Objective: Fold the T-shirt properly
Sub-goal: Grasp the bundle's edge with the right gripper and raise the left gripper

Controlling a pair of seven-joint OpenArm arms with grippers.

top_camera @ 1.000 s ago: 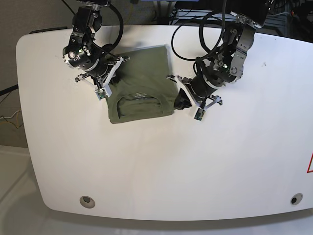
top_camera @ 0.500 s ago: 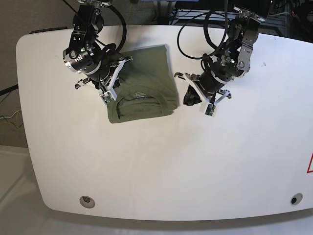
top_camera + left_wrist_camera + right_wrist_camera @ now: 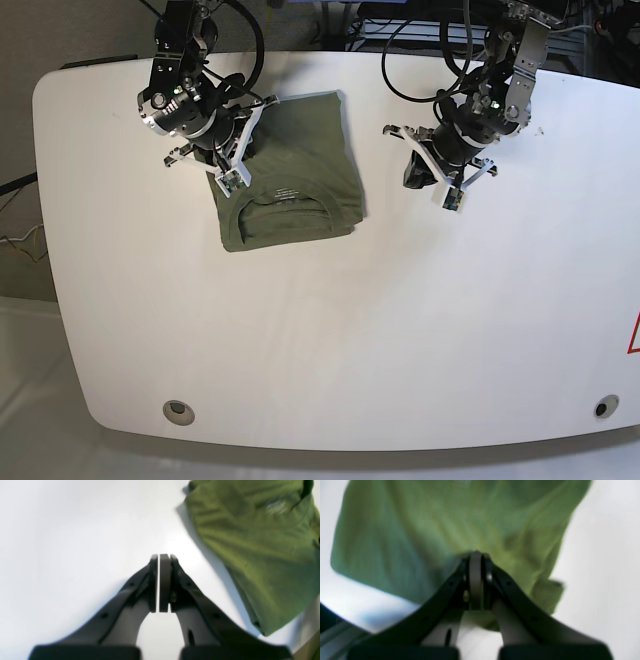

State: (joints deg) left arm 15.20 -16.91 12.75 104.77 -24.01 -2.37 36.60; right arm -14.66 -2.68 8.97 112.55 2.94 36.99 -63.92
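The olive-green T-shirt [image 3: 296, 170] lies folded into a compact rectangle at the back left of the white table [image 3: 330, 330], its collar toward the front edge. My right gripper [image 3: 222, 158] hovers over the shirt's left edge. In the right wrist view its jaws are shut [image 3: 476, 554], with blurred cloth [image 3: 445, 522] beneath and ahead of them and no fold caught between them. My left gripper [image 3: 416, 172] hangs over bare table to the right of the shirt. Its jaws are shut and empty [image 3: 160, 555], and the shirt [image 3: 260, 545] lies apart from them, up to the right.
Black cables [image 3: 420, 50] loop over the table's back edge behind both arms. Two round grommets [image 3: 179, 410] [image 3: 600, 407] sit near the front corners. A red mark [image 3: 634, 335] shows at the right edge.
My left arm has drawn away from the shirt's right edge, moving right and toward the back. My right arm has shifted slightly back. The shirt has stayed put.
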